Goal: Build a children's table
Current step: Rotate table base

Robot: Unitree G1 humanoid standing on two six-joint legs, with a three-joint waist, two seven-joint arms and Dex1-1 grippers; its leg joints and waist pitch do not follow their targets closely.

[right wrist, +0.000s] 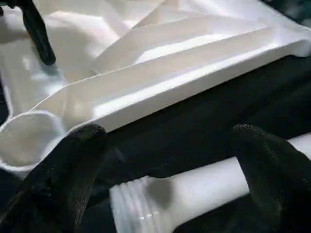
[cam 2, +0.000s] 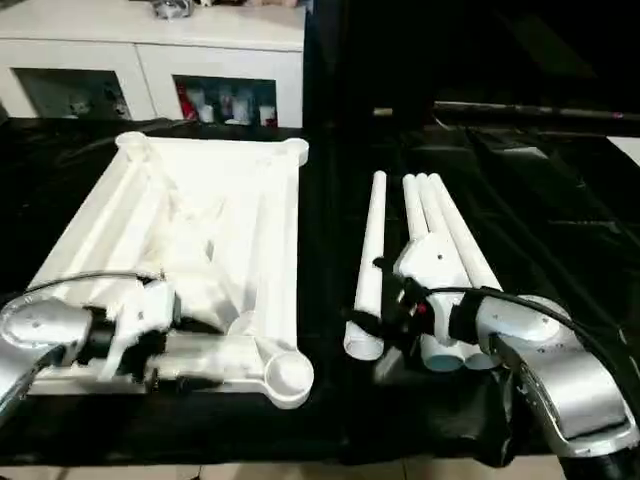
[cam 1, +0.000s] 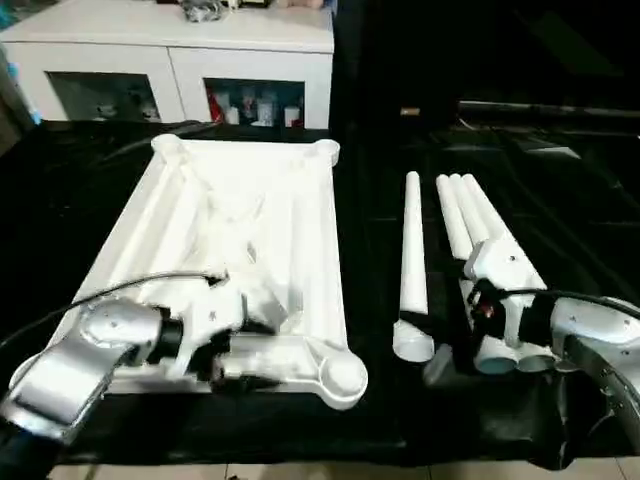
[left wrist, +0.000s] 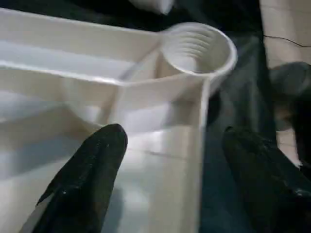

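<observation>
With fingers spread, the right gripper hovers over the lone leg's near end while the left gripper, also spread, straddles the tabletop rim; an off-centre closing pinch could roll the leg away.

text: none legible | labels/brands/nos.: none | cabinet items: too blurred to read

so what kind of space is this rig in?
Probably an indoor lab or demo room: a work table draped in black cloth, a white cabinet with small items behind its glass doors, and pale tiled floor.
</observation>
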